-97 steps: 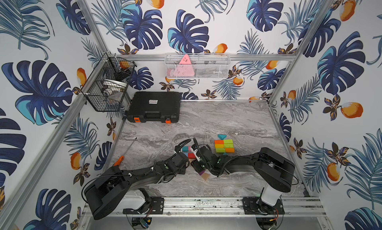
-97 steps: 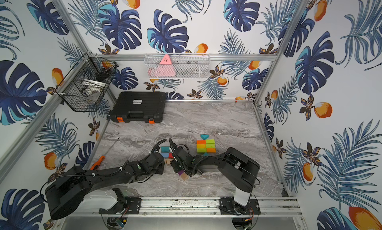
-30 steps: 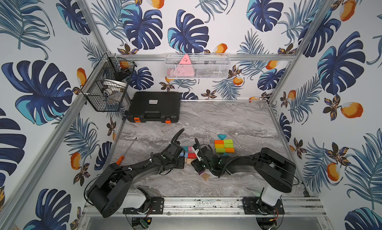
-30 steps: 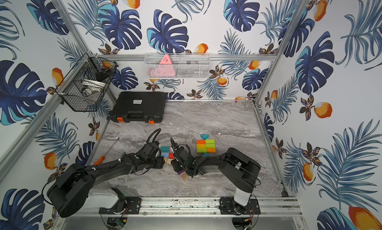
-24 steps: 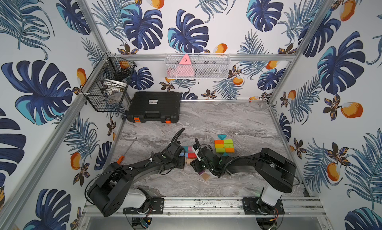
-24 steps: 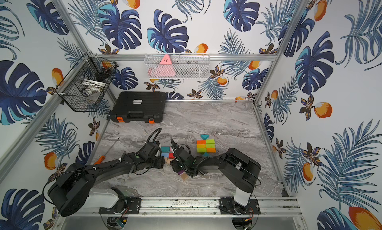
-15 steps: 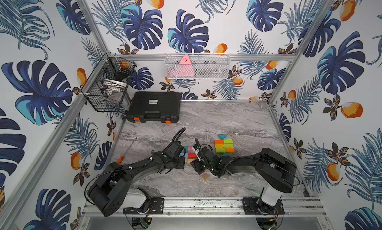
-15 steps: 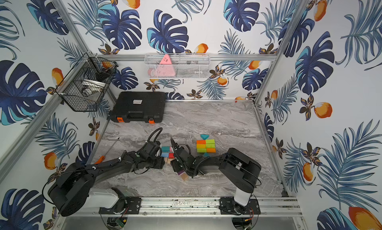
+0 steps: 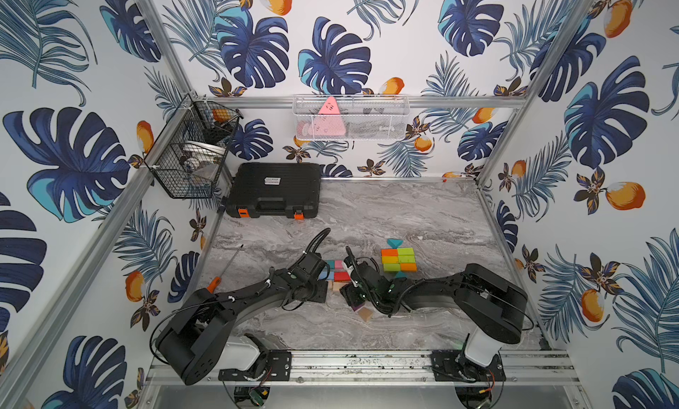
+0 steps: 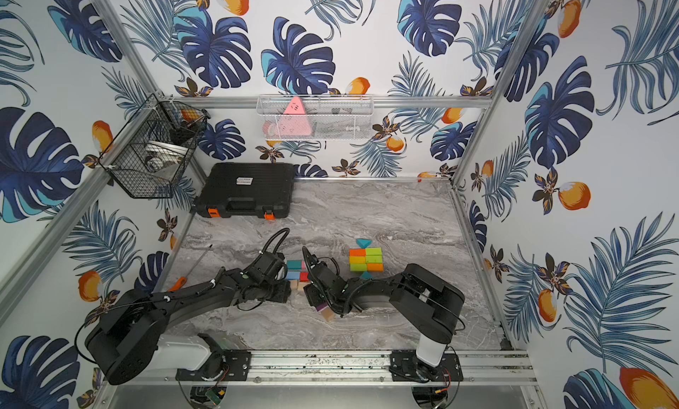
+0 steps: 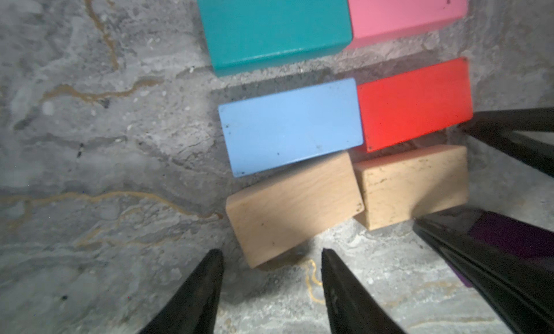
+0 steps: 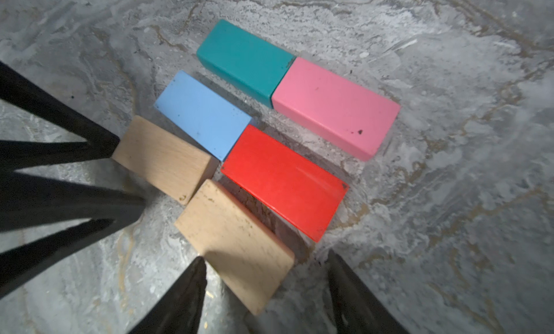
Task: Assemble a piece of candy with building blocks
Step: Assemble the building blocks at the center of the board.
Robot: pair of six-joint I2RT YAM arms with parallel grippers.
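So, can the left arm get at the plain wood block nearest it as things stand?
Probably yes: the left end effector is open, a corner of that plain wood block sits between its jaws, and nothing blocks it.

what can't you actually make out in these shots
- purple block: in a top view, only a sliver shows under the right arm
- teal block and pink block: left wrist view, cut off by the picture's edge
- contents of the black wire basket: both top views, blurred behind the mesh
- label on the black case: both top views, too small to read
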